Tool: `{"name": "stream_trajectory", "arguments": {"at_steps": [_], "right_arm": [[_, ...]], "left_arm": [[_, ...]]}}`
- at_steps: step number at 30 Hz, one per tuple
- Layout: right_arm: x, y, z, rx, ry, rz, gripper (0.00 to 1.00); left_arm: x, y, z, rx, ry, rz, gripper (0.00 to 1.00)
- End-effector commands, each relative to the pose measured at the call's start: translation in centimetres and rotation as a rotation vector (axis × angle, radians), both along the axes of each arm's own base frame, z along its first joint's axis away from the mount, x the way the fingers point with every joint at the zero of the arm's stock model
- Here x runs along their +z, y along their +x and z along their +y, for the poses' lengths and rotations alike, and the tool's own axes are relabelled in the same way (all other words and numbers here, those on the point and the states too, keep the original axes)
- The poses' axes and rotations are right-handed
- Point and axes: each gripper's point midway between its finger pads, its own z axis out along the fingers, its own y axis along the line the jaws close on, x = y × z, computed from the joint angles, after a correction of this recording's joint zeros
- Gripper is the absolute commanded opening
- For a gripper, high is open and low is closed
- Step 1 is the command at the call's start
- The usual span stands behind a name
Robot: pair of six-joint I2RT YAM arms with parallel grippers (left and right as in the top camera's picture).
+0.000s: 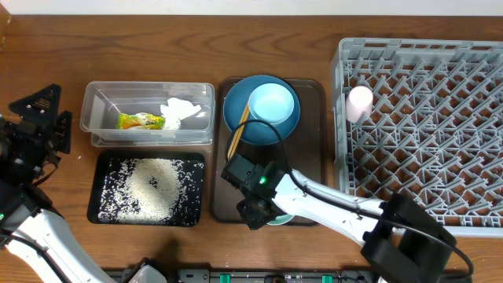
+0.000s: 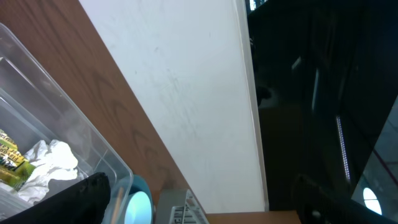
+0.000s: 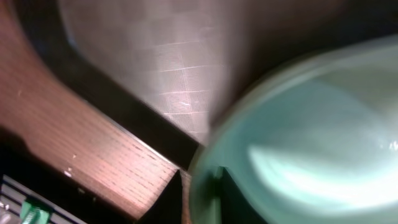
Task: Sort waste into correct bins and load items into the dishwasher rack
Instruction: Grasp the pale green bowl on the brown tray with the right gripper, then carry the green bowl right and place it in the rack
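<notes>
Pale mint bowl (image 3: 298, 143), glossy, blurred, right fingers (image 1: 253, 211) at its rim, grip unclear, left fingers (image 2: 81, 199) apart

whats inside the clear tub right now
The clear tub holds a yellow-green snack wrapper and, beside it, a crumpled white napkin. Anything under the napkin's folds is covered and cannot be seen.

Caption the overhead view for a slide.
Right gripper at mint bowl at brown tray's front edge; napkin and wrapper in tub, rice in black tray, cup in rack.
</notes>
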Motion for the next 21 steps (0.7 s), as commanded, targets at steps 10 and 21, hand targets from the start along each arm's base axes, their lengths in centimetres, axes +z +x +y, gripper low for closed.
{"name": "stream_trajectory", "arguments": {"at_steps": [10,21], "right_arm": [[4.1,1.4,1.3,-0.026,0.083,0.018,0.01],[17.2,9.0,1.5,0.024,0.364,-0.257,0.01]], "left_arm": [[0.6,-0.1,0.0,-0.008,0.006,-0.012,0.95],[0.6,-0.1,0.0,-0.008,0.006,-0.012,0.95]]}}
